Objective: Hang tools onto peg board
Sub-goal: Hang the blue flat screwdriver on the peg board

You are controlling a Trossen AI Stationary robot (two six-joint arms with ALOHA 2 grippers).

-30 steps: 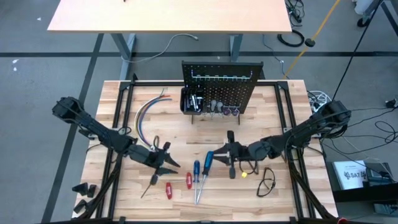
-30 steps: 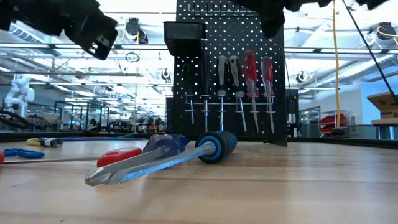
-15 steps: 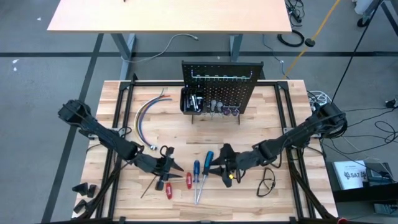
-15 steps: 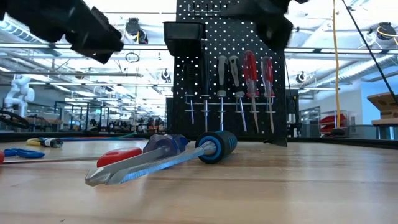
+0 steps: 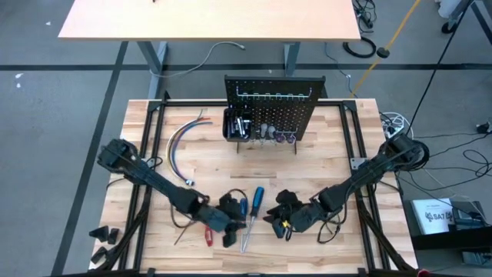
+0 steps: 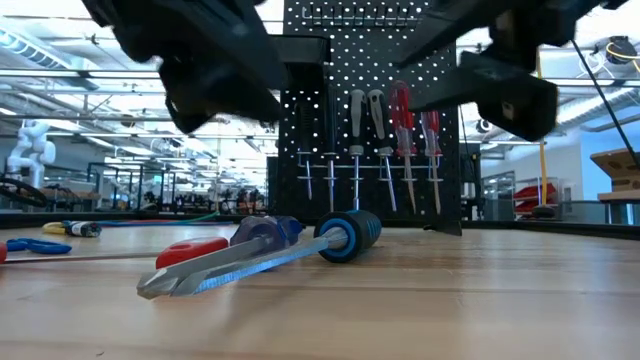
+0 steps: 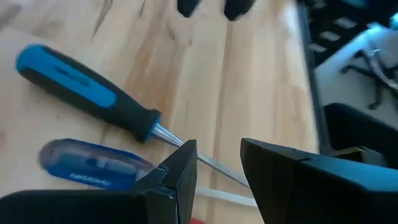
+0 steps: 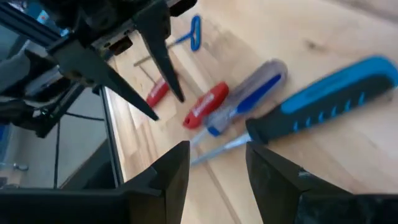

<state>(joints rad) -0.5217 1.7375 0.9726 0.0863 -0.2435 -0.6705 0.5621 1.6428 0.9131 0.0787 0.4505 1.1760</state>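
Item: loose tools. Your blue-and-black-handled screwdriver with the slim metal shaft [image 5: 253,206] lies flat on the pale wooden counter [image 5: 323,146], near its front edge. Just beside it lie a clear-blue-handled screwdriver [image 5: 242,209] and a small red-handled screwdriver [image 5: 207,234].

Item: destination. The black upright perforated peg board [image 5: 274,108] stands well apart at the back of the counter. Several red- and grey-handled tools already hang on it.

Item: hazards, as judged. Both arms converge on the same small cluster, so your two claws may collide. The shafts lie flat and close together, so a closing claw may pinch two at once. It may also roll a round handle away across the wood.

Item: left claw [image 7: 217,165]. It stands partly open and holds nothing. The fingers straddle the air well above the shaft of the blue-and-black screwdriver, and they do not touch it.

Item: right claw [image 8: 217,163]. It stands partly open and empty, poised near the junction of that same screwdriver's handle and shaft.
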